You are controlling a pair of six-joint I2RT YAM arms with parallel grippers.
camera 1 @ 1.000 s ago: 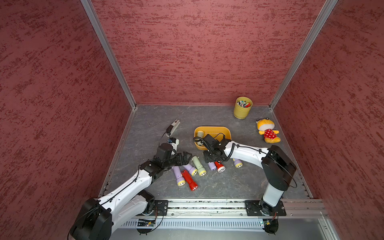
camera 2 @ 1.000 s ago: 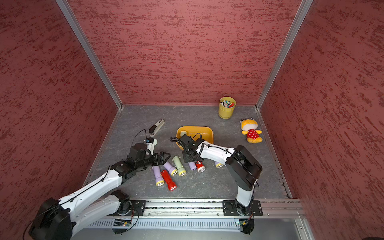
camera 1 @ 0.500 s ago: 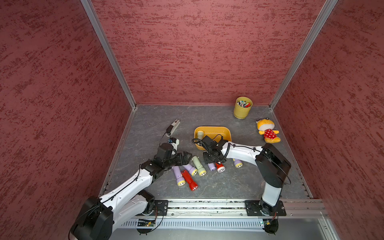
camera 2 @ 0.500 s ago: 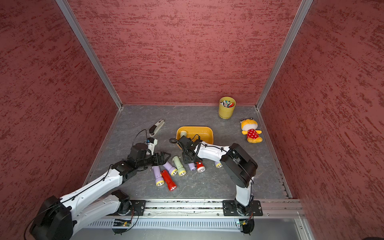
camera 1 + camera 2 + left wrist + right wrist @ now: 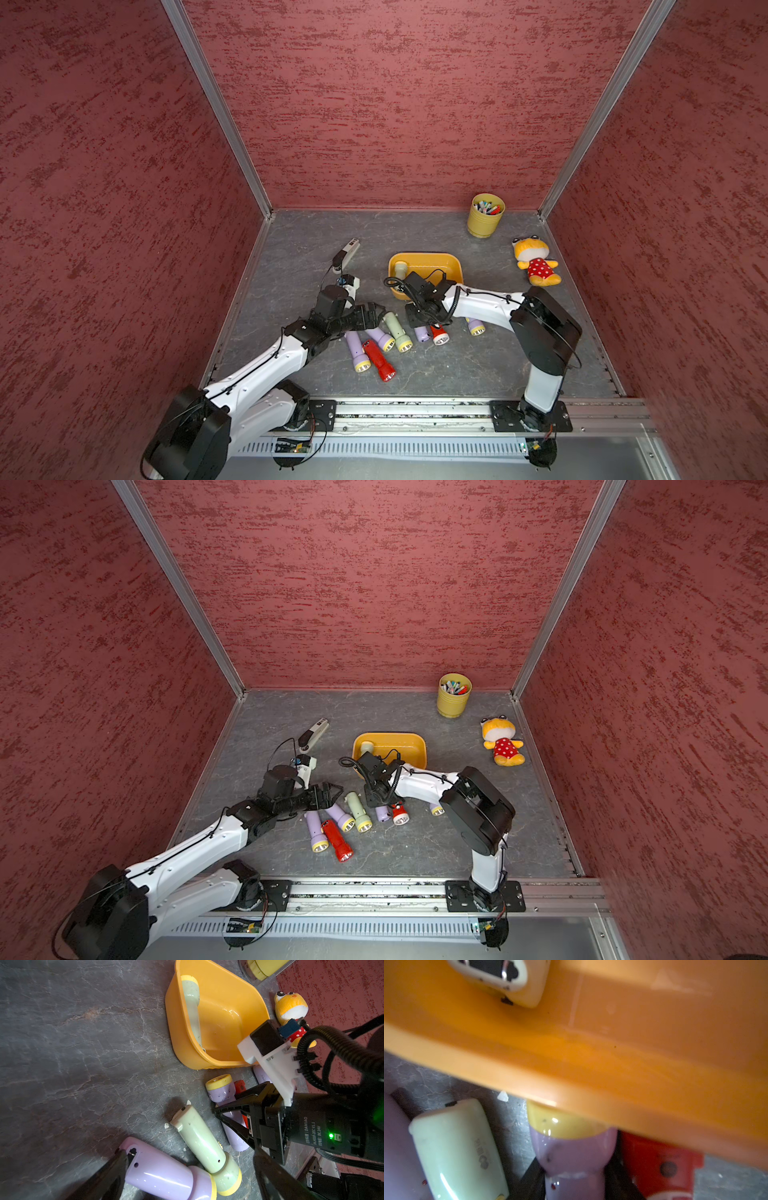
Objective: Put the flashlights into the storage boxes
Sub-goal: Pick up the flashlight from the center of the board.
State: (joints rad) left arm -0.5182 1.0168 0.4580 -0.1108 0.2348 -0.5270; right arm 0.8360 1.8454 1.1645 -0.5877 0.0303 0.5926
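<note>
Nearest the rail, a long red flashlight (image 5: 379, 360) lies on the tabletop (image 5: 449, 374) in a loose cluster with lilac and green ones. The left end effector (image 5: 376, 311) hovers over the cluster's far end, fingers spread wide, unchanged from a second ago. The change is on the right. The right end effector (image 5: 576, 1182), half open by the tray a second ago, has closed further in the same spot and now pinches a lilac flashlight (image 5: 571, 1153) just behind its flared head. A short red flashlight (image 5: 438, 334) lies just beside it. Judgement: grasp made; the lift into the tray (image 5: 455, 266), just behind, comes next. Only one green flashlight (image 5: 400, 270) lies in the tray; seven are outside it. Hard to make out: in both top views the right fingertips are hidden under the wrist. The right wrist view is blurred and mostly tray wall, so I cannot tell whether the pinched flashlight has left the tabletop. Another lilac flashlight (image 5: 474, 326) shows only its head from under the right forearm. Farthest back: stapler (image 5: 347, 253), plush toy (image 5: 534, 266), pen cup (image 5: 485, 216).
</note>
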